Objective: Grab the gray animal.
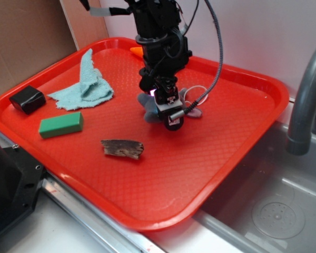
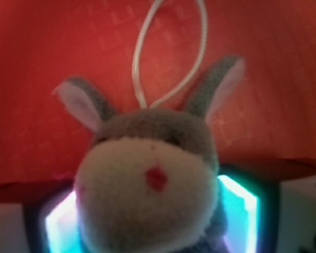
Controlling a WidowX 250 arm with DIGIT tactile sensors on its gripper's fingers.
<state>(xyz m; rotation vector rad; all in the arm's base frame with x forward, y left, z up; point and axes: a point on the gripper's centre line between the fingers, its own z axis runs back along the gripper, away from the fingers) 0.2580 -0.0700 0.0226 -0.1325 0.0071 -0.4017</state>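
Two fingers of the gripper [image 1: 166, 113] flank the gray animal [image 2: 152, 174] (glowing pads beside its body), apparently clamped on it near the red tray [image 1: 221, 158] centre. A shallow pinch on soft plush could slip. The brown bark-like piece [image 1: 122, 148] lies nearer the tray's front edge.

No legible text, label, brand, number or sign appears in either view; a small pale sticker on the gripper [image 1: 171, 117] is too blurred to read.
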